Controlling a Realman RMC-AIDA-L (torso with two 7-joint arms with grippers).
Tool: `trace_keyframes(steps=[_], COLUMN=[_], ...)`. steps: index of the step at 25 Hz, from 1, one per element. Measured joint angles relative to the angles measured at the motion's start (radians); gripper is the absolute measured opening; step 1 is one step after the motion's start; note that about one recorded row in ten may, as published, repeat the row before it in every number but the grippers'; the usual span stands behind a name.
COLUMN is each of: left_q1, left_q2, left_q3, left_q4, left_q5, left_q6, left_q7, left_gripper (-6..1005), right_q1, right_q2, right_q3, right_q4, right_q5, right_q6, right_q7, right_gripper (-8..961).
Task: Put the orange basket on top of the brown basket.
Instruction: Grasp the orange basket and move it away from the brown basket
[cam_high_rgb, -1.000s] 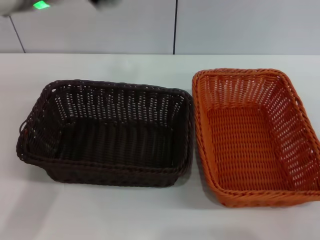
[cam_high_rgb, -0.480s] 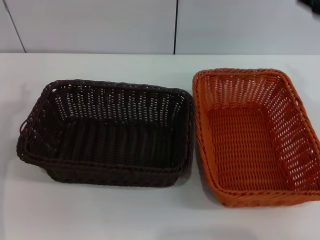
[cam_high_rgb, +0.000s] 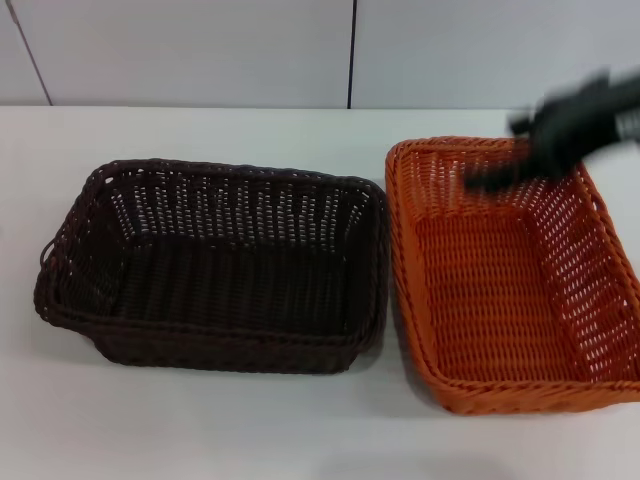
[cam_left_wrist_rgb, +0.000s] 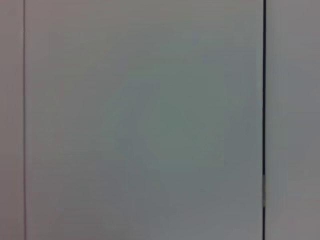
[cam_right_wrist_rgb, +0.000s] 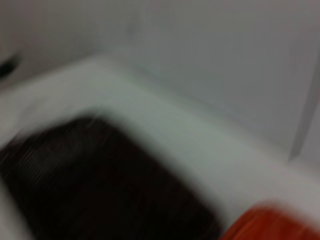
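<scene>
The orange basket (cam_high_rgb: 505, 275) stands on the white table at the right in the head view. The brown basket (cam_high_rgb: 215, 265) stands beside it at the left, their rims almost touching. My right gripper (cam_high_rgb: 520, 160) is a dark blurred shape above the orange basket's far right corner. The right wrist view shows the brown basket (cam_right_wrist_rgb: 100, 185) and a bit of the orange basket (cam_right_wrist_rgb: 272, 225), both blurred. My left gripper is out of view; the left wrist view shows only wall panels.
The white table (cam_high_rgb: 250, 135) runs to a wall of pale panels (cam_high_rgb: 200, 50) behind the baskets. Bare table lies in front of the baskets (cam_high_rgb: 200, 430) and to their left.
My right arm has come in from the upper right and now hangs over the orange basket's far corner. The left arm left the upper left corner a second ago. The baskets have not moved.
</scene>
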Motion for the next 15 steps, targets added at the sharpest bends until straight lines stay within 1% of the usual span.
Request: trace_keyframes(steps=[2, 3, 6, 8, 11, 15], left_q1=[-0.004, -0.004, -0.013, -0.022, -0.030, -0.044], left_q2=[0.000, 0.000, 0.001, 0.001, 0.001, 0.000], left_q3=[-0.002, -0.002, -0.004, -0.006, -0.006, 0.002], left_q4=[0.015, 0.015, 0.048, 0.067, 0.075, 0.087], left_q5=[-0.001, -0.001, -0.012, -0.023, -0.030, -0.035], left_q6=[0.003, 0.003, 0.009, 0.010, 0.010, 0.007], left_q7=[0.000, 0.000, -0.002, -0.002, -0.002, -0.002], left_gripper=[801, 801, 801, 800, 800, 800], right_q1=[0.027, 0.034, 0.044, 0.046, 0.046, 0.048], right_q2=[0.004, 0.006, 0.011, 0.012, 0.012, 0.023], right_q3=[-0.006, -0.008, -0.013, -0.019, -0.057, -0.110], right_q4=[0.025, 0.036, 0.063, 0.076, 0.094, 0.133], right_q5=[0.010, 0.009, -0.005, -0.007, -0.023, -0.093], right_q6=[-0.155, -0.208, -0.311, -0.338, -0.363, -0.368], right_q7=[-0.033, -0.045, -0.069, -0.075, -0.086, -0.109], right_gripper=[742, 741, 739, 737, 734, 731])
